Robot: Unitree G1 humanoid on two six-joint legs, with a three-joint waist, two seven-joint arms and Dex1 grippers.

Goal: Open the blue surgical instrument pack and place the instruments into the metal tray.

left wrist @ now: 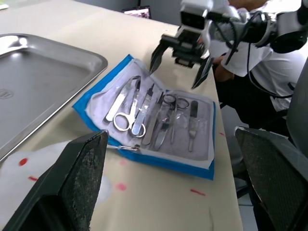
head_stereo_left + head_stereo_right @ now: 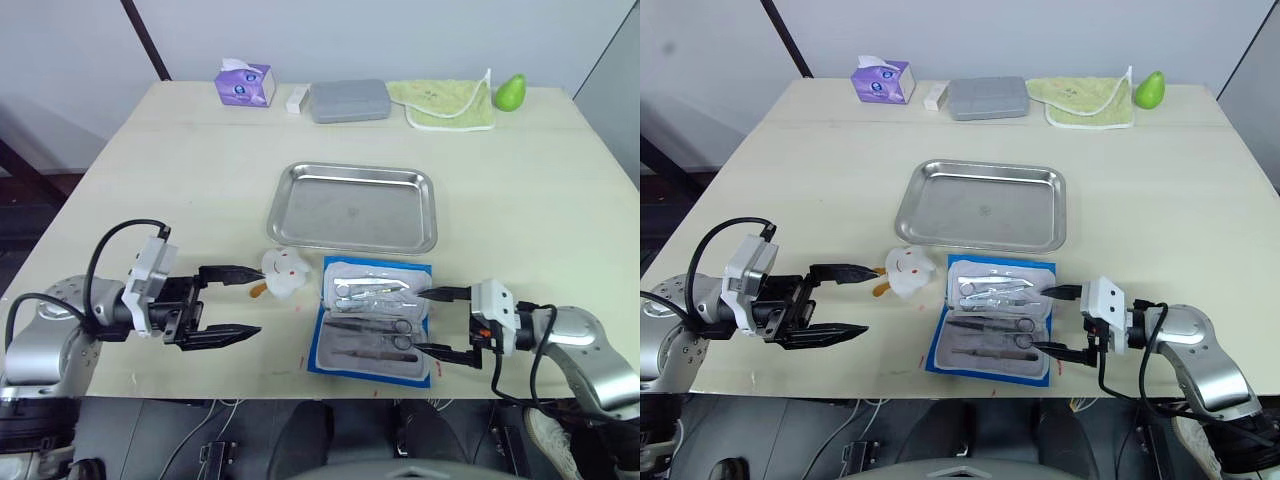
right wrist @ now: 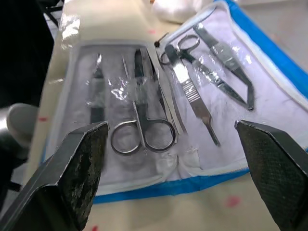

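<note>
The blue surgical instrument pack [image 2: 318, 340] lies open near the table's front edge, its whitish inner sheet facing up. Several slender metal instruments [image 2: 372, 325], scissors and forceps among them, lie in it under clear plastic [image 3: 142, 120]. Just behind the pack sits the metal tray [image 2: 355, 207] with nothing in it. My right gripper [image 2: 418, 321] is open at the pack's right edge, fingertips pointing at the instruments and holding nothing. My left gripper [image 2: 255, 300] is open to the left of the pack, just above the table, with a white crumpled object [image 2: 284, 270] by its upper finger.
Along the table's far edge stand a purple tissue box [image 2: 245, 84], a small white box [image 2: 297, 99], a matte grey case [image 2: 348, 101], a green cloth [image 2: 440, 104] and a green pear-shaped object [image 2: 510, 92].
</note>
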